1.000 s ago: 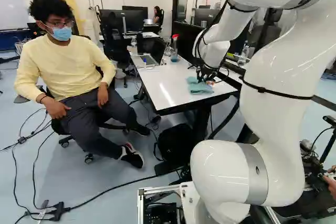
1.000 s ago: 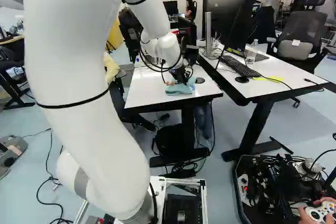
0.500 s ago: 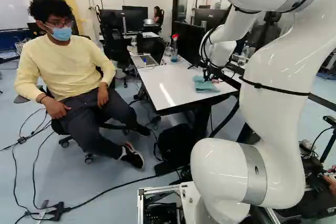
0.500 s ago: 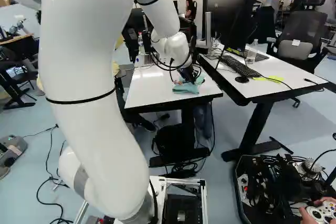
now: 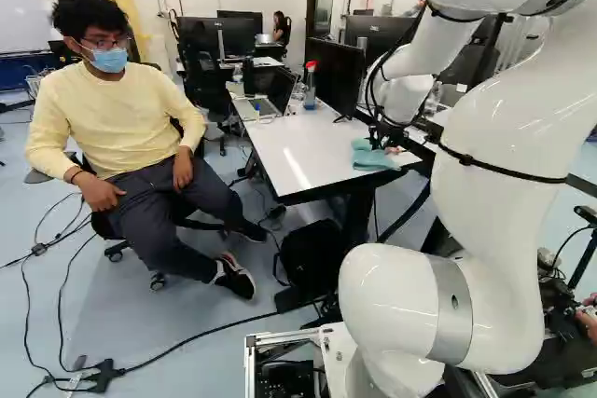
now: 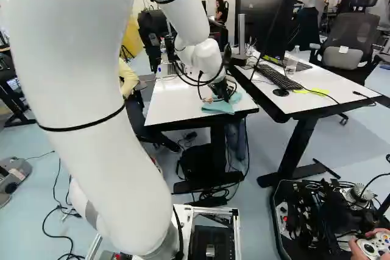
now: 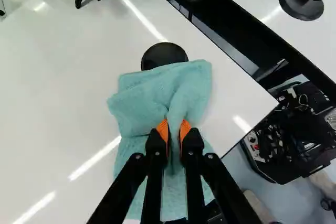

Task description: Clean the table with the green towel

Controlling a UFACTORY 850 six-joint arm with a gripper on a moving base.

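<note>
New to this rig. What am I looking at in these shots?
The machine is one white arm on a moving base. Two pictures come from cameras on that base, behind the arm, left and right. The third comes from the arm's wrist, looking along its black claw.

The claw pinches a fold of the blue-green towel between its orange pads; the rest lies spread on the white table, near a corner. A black disc sits at the towel's edge. Also on that table: a laptop, a red-capped bottle and a monitor.
</note>
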